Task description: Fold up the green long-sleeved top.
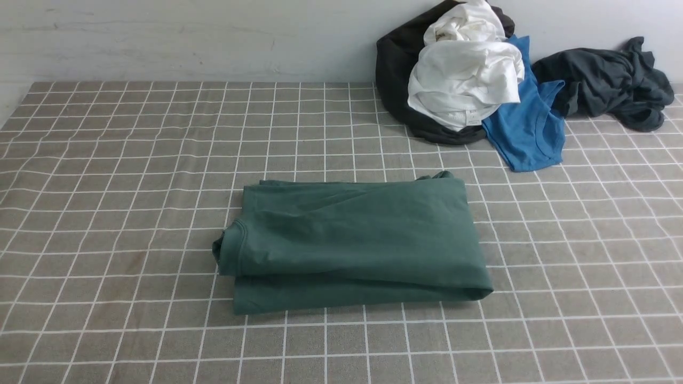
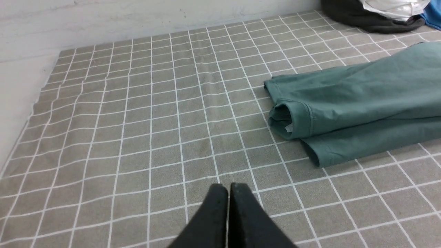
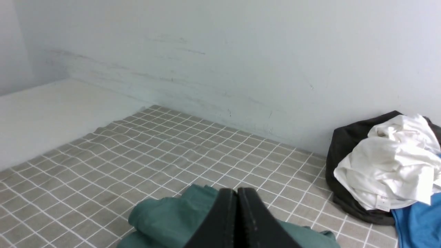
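Where the front view looks down the table, the green long-sleeved top point(image 1: 352, 242) lies folded into a flat rectangle near the middle of the checked tablecloth point(image 1: 106, 213), its neckline at the robot's left end and a lower layer showing along the near edge. Neither arm appears in this view. At the far right, against the wall, sits a pile of other clothes: a white garment point(image 1: 464, 80) heaped on a black garment point(image 1: 395, 69), a blue garment point(image 1: 528, 128) spilling out beside them, and a dark grey garment point(image 1: 608, 80) farther to the right, all well apart from the top. From the left wrist view, the left gripper point(image 2: 228, 187) hangs over bare cloth with its two black fingers pressed together and nothing between them, while the top point(image 2: 365, 100) lies apart from it, the rolled collar and a small label facing the camera. From the right wrist view, the right gripper point(image 3: 237, 193) likewise has its fingers closed against each other and empty, poised above the top point(image 3: 165, 217); it does not touch the fabric. The white garment point(image 3: 392, 165) and black garment point(image 3: 344, 155) lie beyond, by the wall.
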Robot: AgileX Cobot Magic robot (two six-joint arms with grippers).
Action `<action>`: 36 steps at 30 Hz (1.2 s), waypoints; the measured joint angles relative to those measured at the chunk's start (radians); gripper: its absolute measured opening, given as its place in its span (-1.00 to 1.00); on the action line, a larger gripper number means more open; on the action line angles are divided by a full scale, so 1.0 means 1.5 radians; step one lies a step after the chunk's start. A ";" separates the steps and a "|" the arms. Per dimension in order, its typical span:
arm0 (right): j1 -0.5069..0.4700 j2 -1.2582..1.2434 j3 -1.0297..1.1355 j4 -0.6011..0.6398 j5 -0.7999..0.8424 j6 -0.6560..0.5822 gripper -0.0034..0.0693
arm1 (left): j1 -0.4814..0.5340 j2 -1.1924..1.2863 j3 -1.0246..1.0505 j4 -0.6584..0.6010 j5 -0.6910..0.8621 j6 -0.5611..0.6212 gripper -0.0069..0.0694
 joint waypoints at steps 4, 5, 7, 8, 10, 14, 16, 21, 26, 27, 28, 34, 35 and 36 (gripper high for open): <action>0.000 -0.024 0.000 -0.021 0.029 0.006 -0.94 | 0.000 -0.001 0.002 -0.006 -0.001 0.000 -0.84; 0.000 -0.025 0.001 -0.025 0.030 0.006 -0.94 | 0.000 -0.001 0.002 -0.007 -0.001 0.000 -0.84; 0.000 -0.025 0.001 -0.027 0.033 0.005 -0.94 | 0.000 -0.001 0.003 -0.007 -0.001 0.000 -0.84; 0.000 -0.025 0.003 -0.028 0.033 0.005 -0.94 | 0.000 -0.001 0.003 -0.007 -0.001 0.000 -0.84; 0.000 -0.022 0.009 -0.028 0.035 0.005 -0.94 | 0.000 -0.001 0.004 -0.007 -0.001 0.000 -0.84; 0.000 -0.019 0.018 -0.028 0.047 0.005 -0.94 | 0.000 -0.001 0.005 -0.007 -0.001 0.000 -0.84; 0.000 -0.019 0.024 -0.026 0.056 0.007 -0.94 | 0.000 -0.001 0.006 -0.007 -0.001 0.000 -0.84; 0.000 -0.019 0.026 -0.022 0.082 0.013 -0.94 | 0.000 -0.001 0.007 -0.007 -0.001 0.000 -0.84; 0.000 -0.019 0.027 -0.001 0.101 0.022 -0.94 | 0.000 -0.001 0.007 -0.007 -0.001 0.000 -0.84; 0.000 -0.019 0.031 0.008 0.096 0.022 -0.94 | 0.000 -0.001 0.007 -0.007 -0.001 0.000 -0.84; 0.000 -0.019 0.045 0.023 0.075 0.022 -0.94 | 0.000 -0.001 0.007 -0.007 -0.001 0.000 -0.84; -0.041 -0.041 0.206 0.089 -0.159 0.023 -0.94 | 0.000 -0.001 0.007 -0.007 -0.001 0.000 -0.84; -0.067 -0.053 0.252 0.110 -0.214 0.024 -0.94 | 0.000 -0.001 0.007 -0.007 -0.001 0.000 -0.84; -0.093 -0.065 0.282 0.120 -0.245 0.025 -0.94 | 0.000 -0.001 0.007 -0.007 -0.001 0.000 -0.84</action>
